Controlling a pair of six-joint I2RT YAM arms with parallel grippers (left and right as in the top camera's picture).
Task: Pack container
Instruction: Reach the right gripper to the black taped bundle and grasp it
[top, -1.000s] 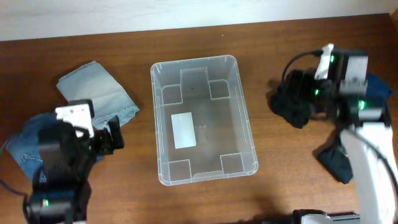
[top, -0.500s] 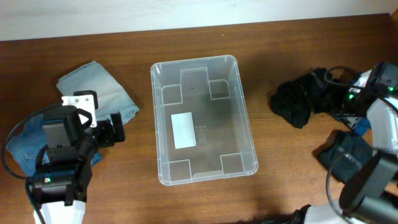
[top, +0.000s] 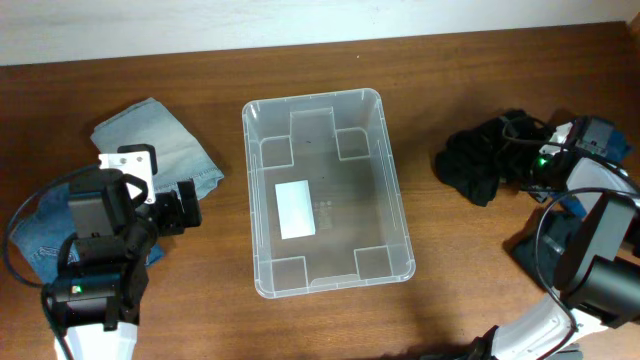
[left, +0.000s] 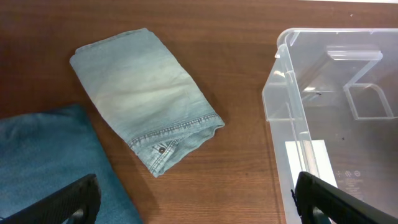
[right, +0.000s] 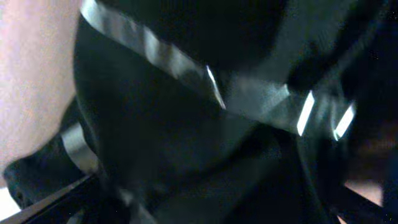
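The clear plastic container (top: 262, 210) stands empty in the middle of the table, white label on its base; its corner also shows in the left wrist view (left: 280, 106). My left gripper (top: 186, 210) is open and empty (left: 199, 208) over bare wood, between a blue cloth (left: 43, 168) and the container. A folded light denim cloth (top: 160, 148) lies just beyond it (left: 146, 93). My right gripper (top: 530, 165) is at a crumpled black garment (top: 478, 165). That garment, with reflective strips, fills the blurred right wrist view (right: 186, 124); dark fingers show at both lower corners, wide apart.
The blue cloth (top: 35, 245) lies partly under my left arm. A second dark garment (top: 555, 255) lies at the front right. A blue item (top: 615, 145) peeks out behind the right arm. A pale wall runs along the table's far edge.
The right arm has swung right and down, its wrist now low beside the black garment. The left arm rose slightly a second ago and has held still since.
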